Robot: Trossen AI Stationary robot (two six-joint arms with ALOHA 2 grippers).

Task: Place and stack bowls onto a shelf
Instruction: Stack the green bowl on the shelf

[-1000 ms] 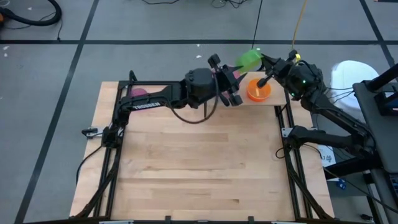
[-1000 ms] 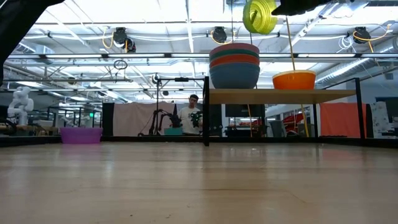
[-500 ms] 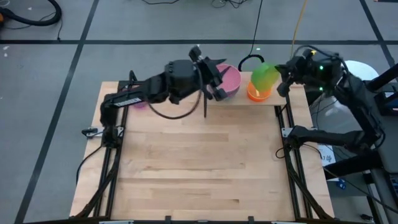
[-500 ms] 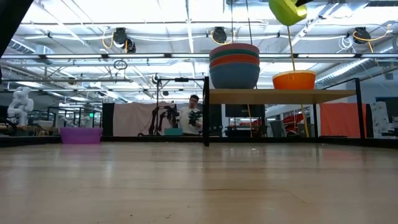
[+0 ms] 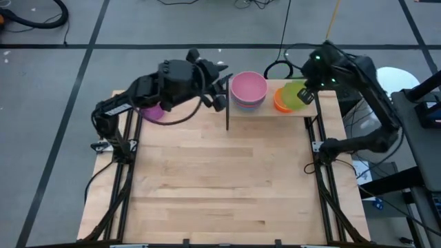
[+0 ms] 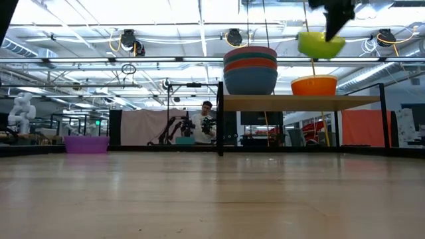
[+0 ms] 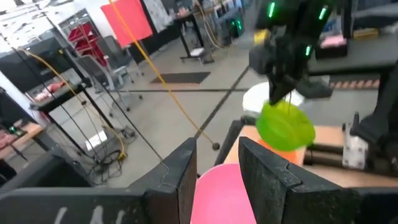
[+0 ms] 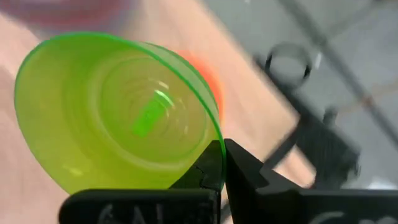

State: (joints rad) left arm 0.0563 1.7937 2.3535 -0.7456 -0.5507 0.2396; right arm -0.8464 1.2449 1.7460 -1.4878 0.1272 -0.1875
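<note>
The small green bowl (image 5: 297, 96) hangs from my right gripper (image 5: 308, 87) just above the orange bowl (image 6: 313, 85), which stands on the shelf (image 6: 299, 101). In the low view the green bowl (image 6: 321, 44) is mouth up and nearly level. A stack of larger bowls (image 6: 250, 70), pink on top (image 5: 249, 88), stands on the shelf's left part. My left gripper (image 5: 219, 89) is open, left of that stack and touching nothing; its wrist view looks over the pink bowl (image 7: 221, 186). A purple bowl (image 6: 86, 143) rests on the table's far left, partly under the left arm. My right gripper pinches the green bowl's rim (image 8: 217, 140) on the side toward the table's right, one finger (image 8: 208, 167) inside the bowl and the other (image 8: 249, 174) outside. It comes from above, pointing down. The bowl is lifted clear over the orange bowl, mouth up, slightly tilted.
The shelf (image 5: 262, 112) sits at the table's far edge on black framing, with a black post (image 5: 227, 110) at its left end. The wide wooden tabletop (image 5: 220, 179) spreads out nearer. A person (image 6: 202, 123) stands far behind the table.
My right gripper carried the green bowl from beyond the shelf's far edge toward the near side and down, turning it from on-edge to mouth up over the orange bowl. My left gripper drew back toward the table's left, uncovering the pink-topped stack.
</note>
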